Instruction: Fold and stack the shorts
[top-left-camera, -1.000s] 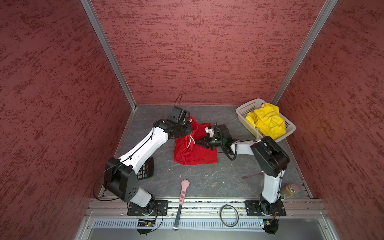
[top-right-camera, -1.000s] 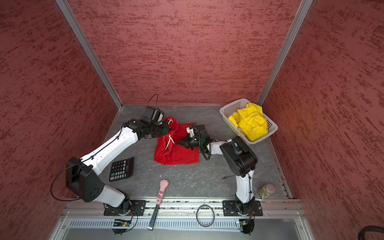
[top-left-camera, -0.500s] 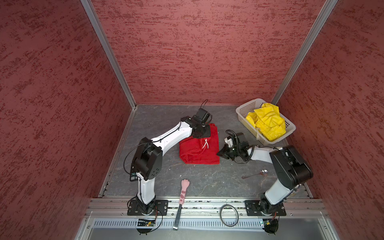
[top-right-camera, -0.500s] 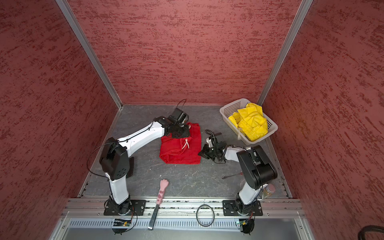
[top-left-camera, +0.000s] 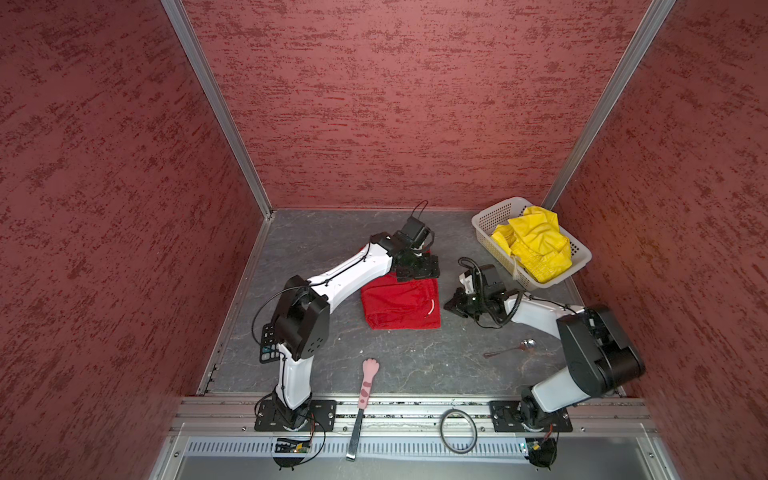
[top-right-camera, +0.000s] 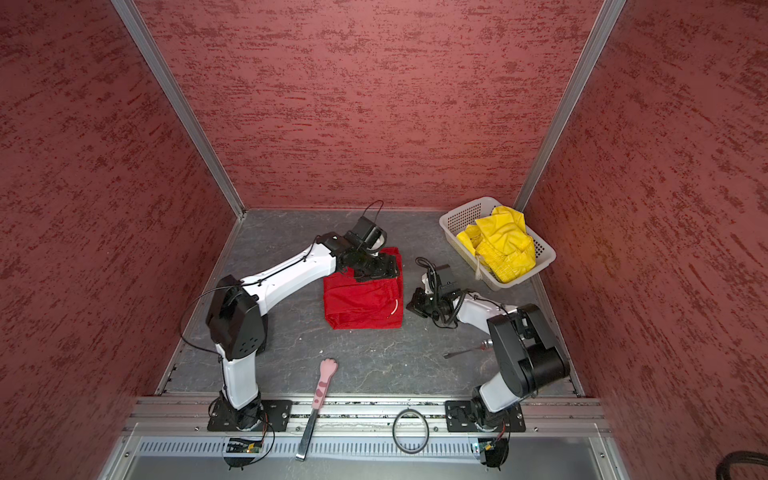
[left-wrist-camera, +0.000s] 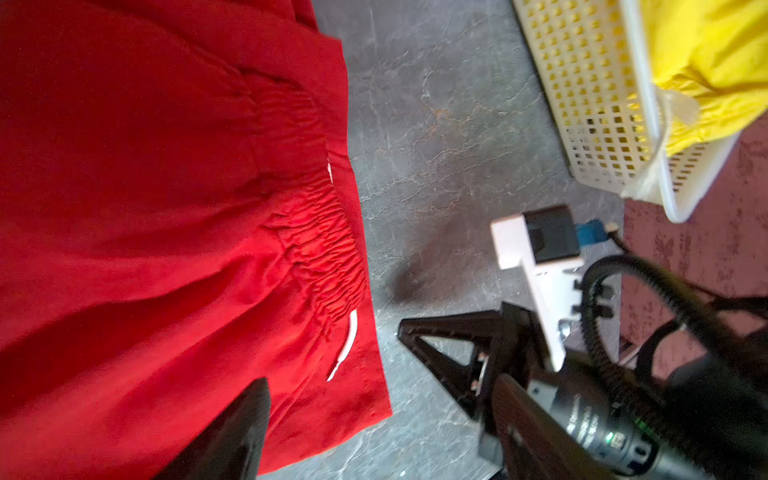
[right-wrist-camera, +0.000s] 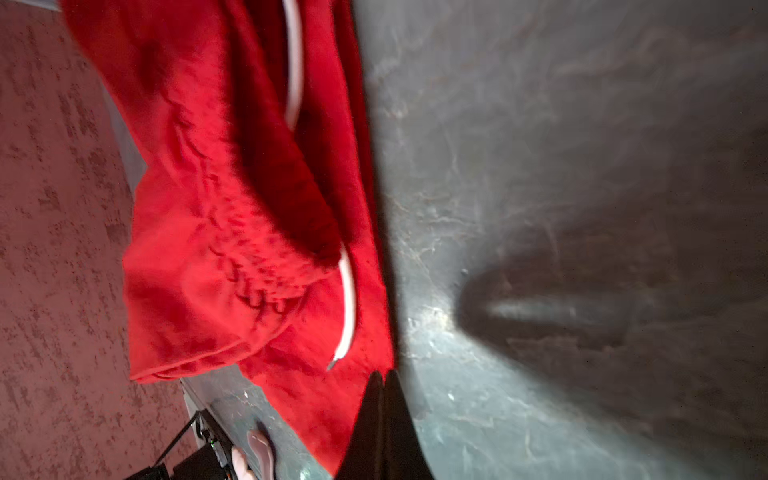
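The red shorts (top-left-camera: 399, 303) (top-right-camera: 363, 301) lie folded in a neat rectangle mid-table, a white drawstring (left-wrist-camera: 347, 349) (right-wrist-camera: 347, 303) poking out near their right edge. My left gripper (top-left-camera: 417, 266) (top-right-camera: 376, 268) hangs over their far edge, open, with nothing between its fingers (left-wrist-camera: 237, 432). My right gripper (top-left-camera: 451, 305) (top-right-camera: 411, 305) (right-wrist-camera: 382, 382) is shut and empty, low on the table just right of the red cloth (right-wrist-camera: 232, 208). The yellow shorts (top-left-camera: 536, 245) (top-right-camera: 503, 245) (left-wrist-camera: 706, 62) sit crumpled in the white basket (top-left-camera: 486, 239) (top-right-camera: 455, 226) (left-wrist-camera: 594, 104).
The basket stands in the back right corner. A spoon (top-left-camera: 511, 349) (top-right-camera: 465, 351) lies front right, a pink paw-handled tool (top-left-camera: 368, 382) at the front edge, and a calculator (top-left-camera: 268, 345) half hidden behind the left arm. A black ring (top-left-camera: 457, 430) rests on the front rail.
My left gripper carried the red cloth rightward over itself, then opened and let it go. My right gripper stayed shut and drew back to the right, off the shorts.
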